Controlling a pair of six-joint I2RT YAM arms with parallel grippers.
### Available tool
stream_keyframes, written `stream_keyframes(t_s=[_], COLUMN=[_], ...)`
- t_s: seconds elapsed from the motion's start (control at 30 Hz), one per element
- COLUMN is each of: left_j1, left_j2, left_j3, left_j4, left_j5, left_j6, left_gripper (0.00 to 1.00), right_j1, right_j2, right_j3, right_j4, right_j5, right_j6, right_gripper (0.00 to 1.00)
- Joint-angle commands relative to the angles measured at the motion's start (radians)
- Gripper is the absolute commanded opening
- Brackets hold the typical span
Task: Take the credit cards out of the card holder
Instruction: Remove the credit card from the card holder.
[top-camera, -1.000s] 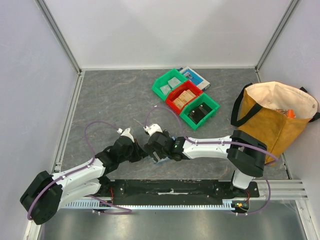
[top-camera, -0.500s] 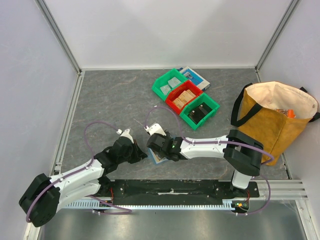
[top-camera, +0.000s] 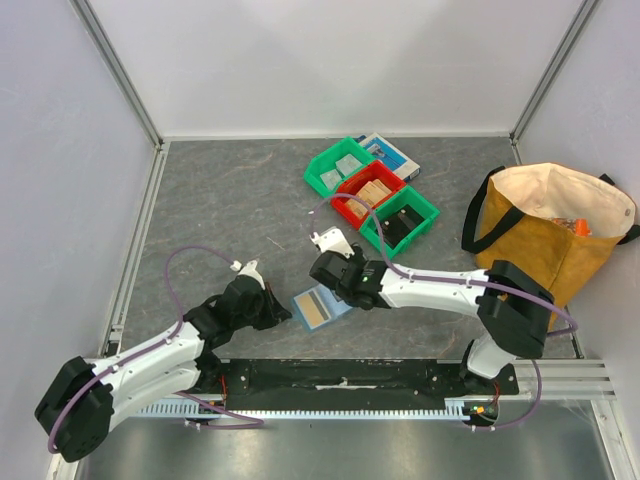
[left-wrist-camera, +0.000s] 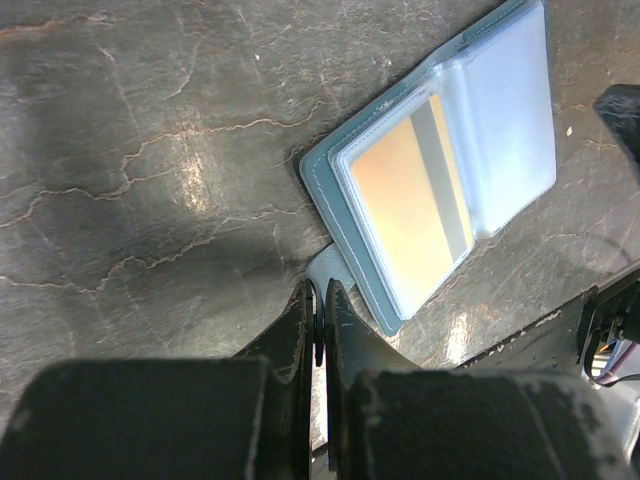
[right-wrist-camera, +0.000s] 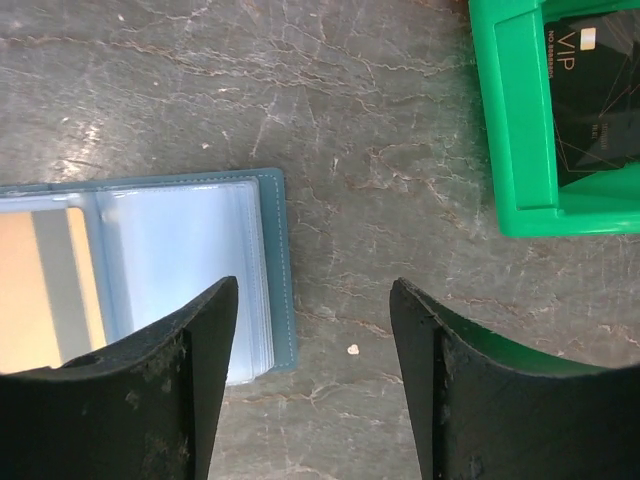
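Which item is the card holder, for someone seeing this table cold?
From the red bin mid-table, come toward the near edge. The card holder lies open flat on the table there. It is slate-blue with clear sleeves and a tan card showing, unlike the blue-and-white box beyond that bin.

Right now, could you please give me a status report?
Left end effector shut on card holder edge. Right end effector open, empty. Tan credit card inside. Nothing obstructing.

I see the slate-blue card holder (top-camera: 320, 308) lying open and flat, clear sleeves up; a tan, grey-striped credit card (left-wrist-camera: 410, 205) sits inside one half.
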Motion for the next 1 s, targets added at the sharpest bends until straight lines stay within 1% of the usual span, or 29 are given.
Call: stream_keyframes(t_s=[0.0, 0.17, 0.3, 0.47, 0.57, 0.77, 0.97], left_j1=[-0.003, -0.003, -0.004, -0.003, -0.003, -0.003, -0.003], left_j2=[-0.011, -0.011, -0.013, -0.016, -0.019, -0.023, -0.031], left_j3=[0.029, 0.032, 0.032, 0.029, 0.027, 0.024, 0.018], left_j4=[-0.017, -0.014, -0.013, -0.011, -0.011, -0.011, -0.011], left_j5=[-0.003, 0.0, -0.002, -0.002, 0.0, 0.001, 0.003], left_j6=[0.02, 0.018, 0.018, 0.017, 0.015, 0.015, 0.015], left_gripper=[0.02, 0.02, 0.02, 0.02, 0.02, 0.02, 0.02], right_j1=[0.022, 0.085, 0.112, 0.14, 0.143, 0.149, 0.151], right_j2=[-0.093, -0.114, -0.036, 0.076, 0.115, 0.169, 0.186], right_j3=[0.009, 0.056, 0.093, 0.13, 0.136, 0.144, 0.141], right_j4=[0.001, 0.068, 0.105, 0.129, 0.139, 0.146, 0.154], right_j5=[-0.037, -0.127, -0.192, -0.215, -0.216, -0.221, -0.241], right_j6=[-0.01, -0.061, -0.078, -0.084, -0.079, -0.073, -0.064], right_gripper=[0.71, 0.78, 0.82, 0.82, 0.83, 0.84, 0.86])
